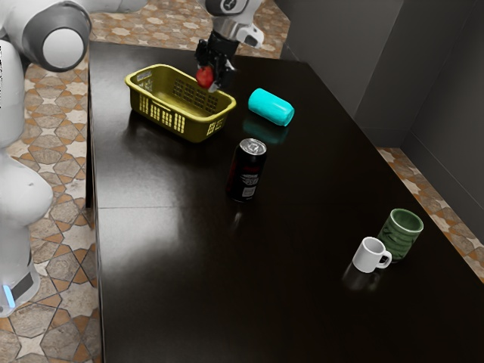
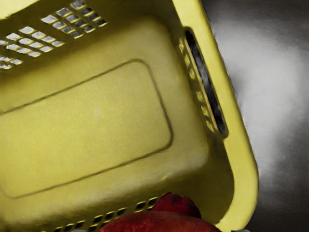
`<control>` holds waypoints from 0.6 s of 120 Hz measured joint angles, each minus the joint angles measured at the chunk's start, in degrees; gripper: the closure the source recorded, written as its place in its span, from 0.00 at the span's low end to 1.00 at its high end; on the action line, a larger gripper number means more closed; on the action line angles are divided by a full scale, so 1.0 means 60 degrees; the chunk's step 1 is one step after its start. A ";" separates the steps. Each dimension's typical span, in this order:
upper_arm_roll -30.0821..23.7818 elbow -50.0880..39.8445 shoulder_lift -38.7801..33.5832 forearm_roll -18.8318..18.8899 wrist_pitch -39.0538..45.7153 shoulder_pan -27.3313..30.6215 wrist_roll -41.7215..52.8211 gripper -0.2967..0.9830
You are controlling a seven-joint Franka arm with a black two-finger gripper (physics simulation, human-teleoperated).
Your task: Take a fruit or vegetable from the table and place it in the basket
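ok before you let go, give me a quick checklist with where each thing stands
1. Gripper shut on the red fruit: ok
2. Basket upright, open side up: ok
3. Fruit clear of the rim for a straight drop: cannot tell
4. Fruit down inside the basket: not ok, it is held up in the gripper
5. Black can standing apart from the basket: ok

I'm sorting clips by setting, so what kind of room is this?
Perhaps a kitchen or dining area, though simulated: a long dark table holds a white mug, a green cup and a drink can, above a patterned tile floor.
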 joint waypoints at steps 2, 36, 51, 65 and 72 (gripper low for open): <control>0.0221 -0.0099 -0.0012 -0.0076 0.0093 0.0035 0.0096 0.52; 0.2184 -0.0305 0.1143 -0.0897 0.2025 0.0285 0.2166 0.53; 0.2226 -0.0297 0.1310 -0.1114 0.2528 0.0252 0.2970 0.39; 0.2211 -0.0321 0.1202 -0.1246 0.2782 0.0178 0.3588 0.30; 0.2182 -0.0373 0.0621 -0.1241 0.2763 -0.0366 0.3773 0.28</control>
